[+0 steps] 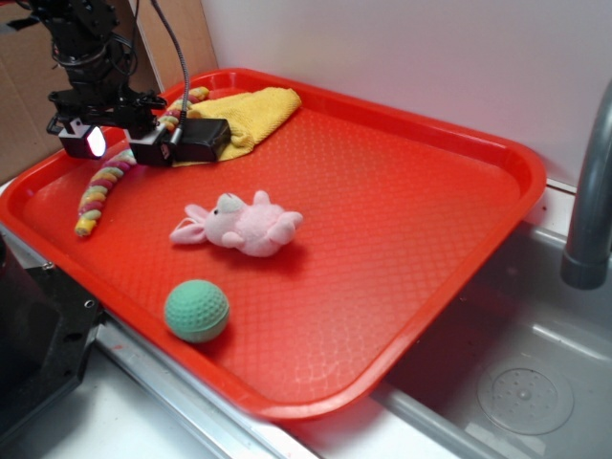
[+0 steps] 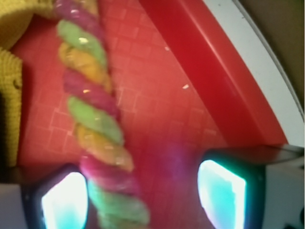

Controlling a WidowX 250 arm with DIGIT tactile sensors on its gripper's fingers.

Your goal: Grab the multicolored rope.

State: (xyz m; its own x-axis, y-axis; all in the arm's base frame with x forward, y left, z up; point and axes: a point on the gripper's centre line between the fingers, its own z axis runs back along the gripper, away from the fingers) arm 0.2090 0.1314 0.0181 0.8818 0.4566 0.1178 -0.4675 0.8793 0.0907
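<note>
In the exterior view, nearest the camera, a green dimpled ball sits on the red tray near its lower left rim. Just behind it, around the middle left of the frame, a pink plush bunny lies on its side, well apart from the ball. At the right edge a grey faucet pipe rises over a metal sink.

Farther back, at the upper left of the frame, the gripper hangs over the multicolored rope, whose twisted pink, yellow and green strands run from the tray's left side up toward the far corner. A yellow cloth lies bunched in that far corner, beside the rope's upper end.

The wrist view looks down between the two fingers, which appear at the bottom of the frame with glowing pale pads. The claw stands wide, with the rope running from the upper left down to the bottom, close beside the left pad; whether it touches the pad cannot be told. The right pad is well clear of the rope, over bare tray. The cloth shows at the left edge.
</note>
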